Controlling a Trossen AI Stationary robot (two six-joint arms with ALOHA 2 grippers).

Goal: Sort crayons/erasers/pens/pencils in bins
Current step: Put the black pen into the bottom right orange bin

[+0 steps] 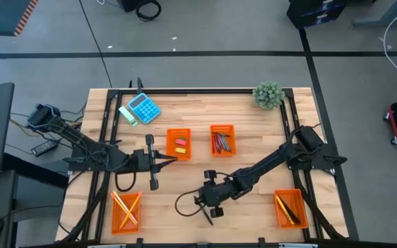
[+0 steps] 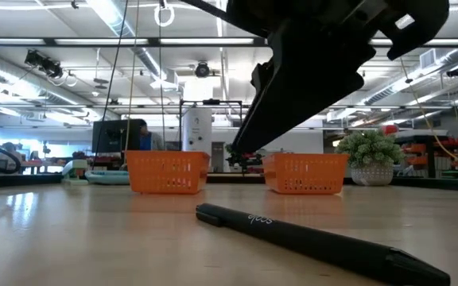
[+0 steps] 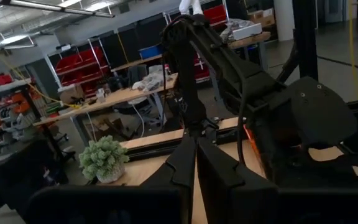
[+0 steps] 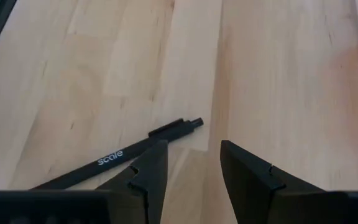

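Looking down from the high view, the right gripper (image 1: pixel 210 210) hangs over the front middle of the table (image 1: pixel 253 138), with its jaws part open. The black pen (image 1: pixel 208 211) lies just beside it, and most of it shows here. The left gripper (image 1: pixel 173 160) waits just in front of the eraser bin (image 1: pixel 178 142), with its jaws almost pressed together and nothing in them. The pen bin (image 1: pixel 290 208) sits at the front right corner, close to the table edge. I think the pen should go there. The wood between the gripper and that bin is bare, so there is room to move.

In the low view, the pen (image 2: pixel 308 238) lies flat on the wood, and two orange bins (image 2: pixel 168 172) stand far behind it.

The left wrist view shows its dark fingers (image 3: pixel 185 168) close together, pointing at the other arm.

In the right wrist view, the pen (image 4: pixel 123 155) slants off to one side, its tip just beside one finger (image 4: pixel 151 171). To grab well, the gripper should slide over so the pen sits between both fingers, turn to cross it, then go down and squeeze.
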